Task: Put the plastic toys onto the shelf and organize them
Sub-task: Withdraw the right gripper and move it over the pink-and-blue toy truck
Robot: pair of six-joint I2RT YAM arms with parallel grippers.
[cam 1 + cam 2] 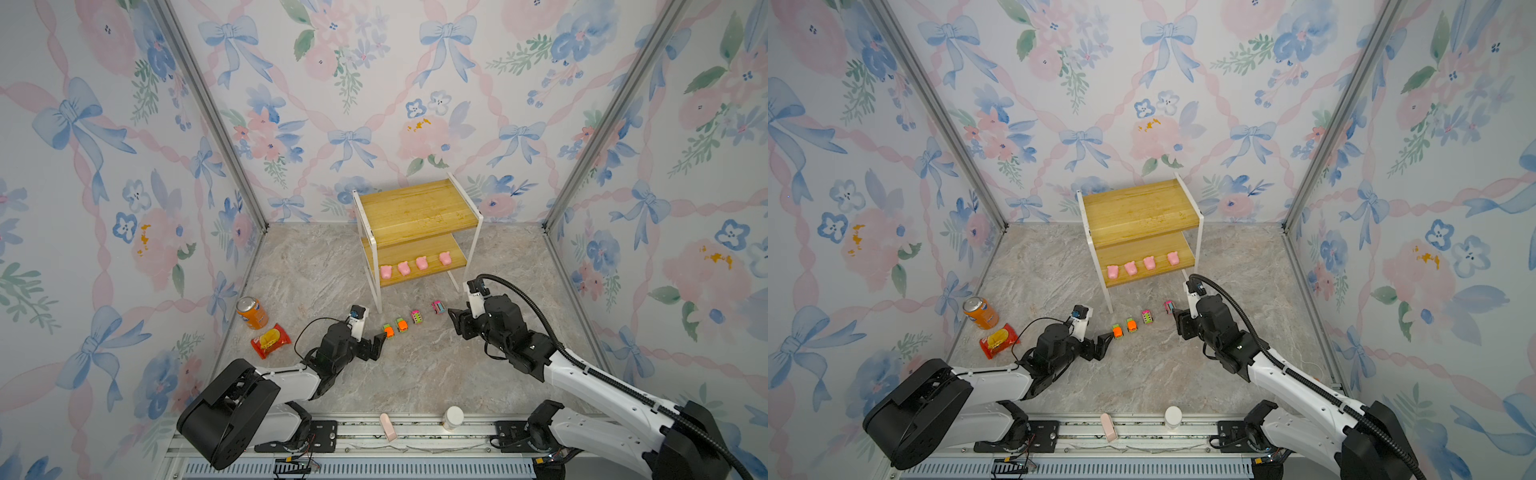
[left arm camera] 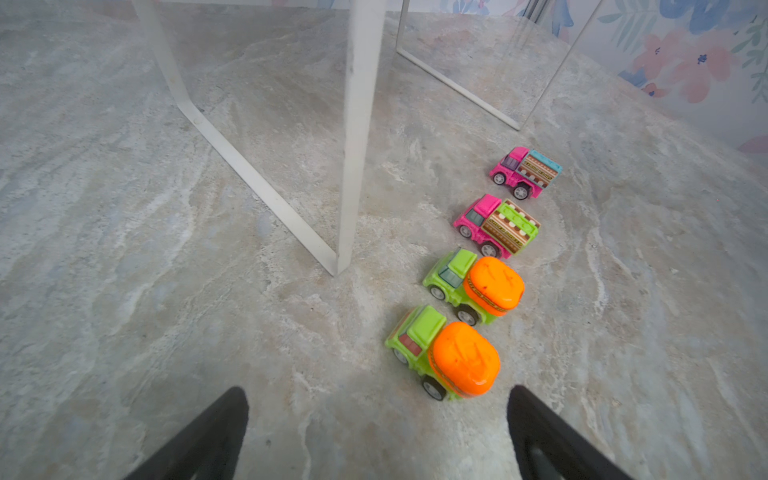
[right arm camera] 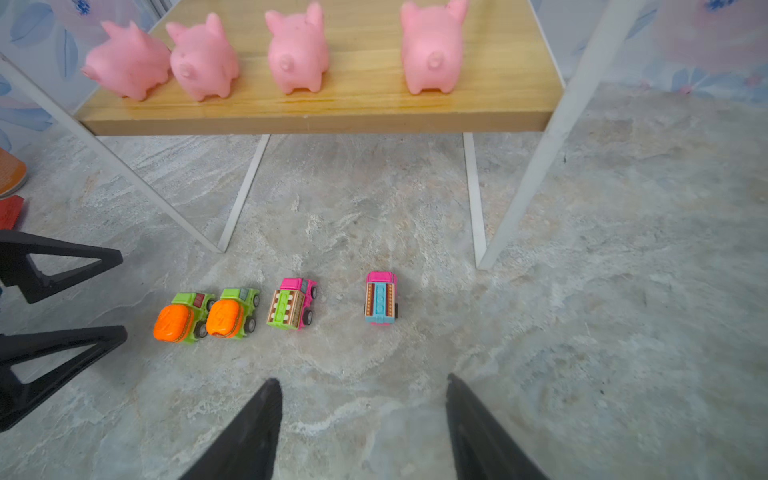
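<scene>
In a top view the shelf [image 1: 1142, 205] stood at 12 o'clk of the floor. Four pigs [image 1: 403, 268] lined its lower board [image 1: 411, 251]; the top board [image 1: 415, 205] was bare. Four cars sat in a row on the floor at 6 o'clk of the shelf, none shelved yet.

The left gripper [image 2: 378, 390] hung wide open & empty at the row's 9 o'clk end. The nearest orange car [image 2: 451, 353] lay just ahead, off-centre toward one finger. The right gripper [image 3: 361, 378] also had its jaws apart w/ nothing btwn them, at the 3 o'clk end, w/ the teal-bed pink car [image 3: 380, 297] straight ahead.

Step in hand was prob. a pick of each end car. To do it well: centre on the body first, pinch the sides not the wheels (they'd likely roll), and come down slow. The second orange car [image 2: 478, 286] sat just beside the first; can't tell if touching, so the far finger had little gap.

Room: the shelf's front leg [image 2: 357, 145] stood near the row at approx 12 o'clk, so lift straight up before swinging. The top board looked the easy target, open from above. There was free floor at 6 o'clk of the row. A can [image 1: 251, 312] & snack bag [image 1: 270, 340] lay at 9 o'clk, apart from the path.
</scene>
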